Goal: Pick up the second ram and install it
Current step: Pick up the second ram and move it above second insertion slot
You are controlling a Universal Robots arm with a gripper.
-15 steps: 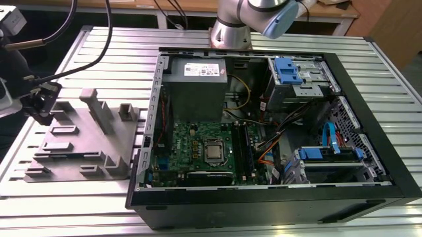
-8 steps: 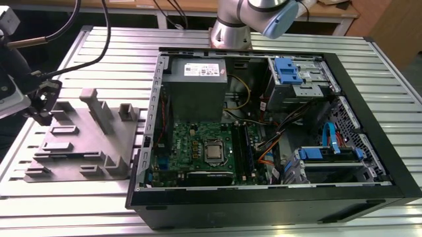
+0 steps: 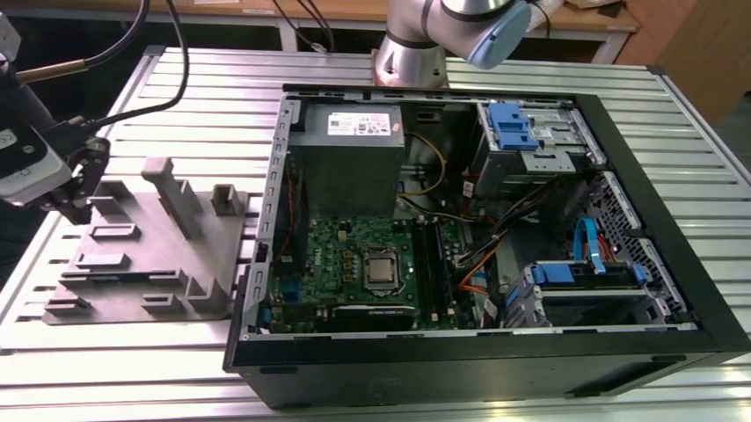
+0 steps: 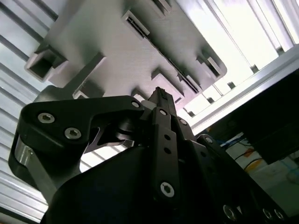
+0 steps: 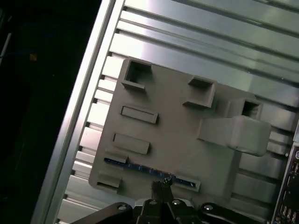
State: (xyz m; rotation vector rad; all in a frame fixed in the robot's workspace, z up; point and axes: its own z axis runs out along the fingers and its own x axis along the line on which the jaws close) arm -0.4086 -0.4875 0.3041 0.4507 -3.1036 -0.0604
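The second ram (image 5: 135,166) is a thin blue strip standing on edge between two small brackets of the grey holder plate (image 5: 173,121). My gripper (image 5: 161,183) hangs well above the plate, to the side of the ram, with its fingertips together and nothing between them. In the exterior view the gripper (image 3: 80,211) is above the holder plate (image 3: 141,264), at the plate's edge on the exterior view's left. The second wrist view has the shut gripper (image 4: 161,92) pointing at the plate (image 4: 117,51). The black memory slots (image 3: 432,264) lie on the motherboard (image 3: 352,255).
The open computer case (image 3: 657,264) lies on the slatted metal table (image 3: 211,79), at the exterior view's right of the plate. Inside are a power supply (image 3: 352,149), blue drive brackets (image 3: 516,127) and loose cables (image 3: 481,264). Upright grey posts (image 3: 164,180) rise from the plate.
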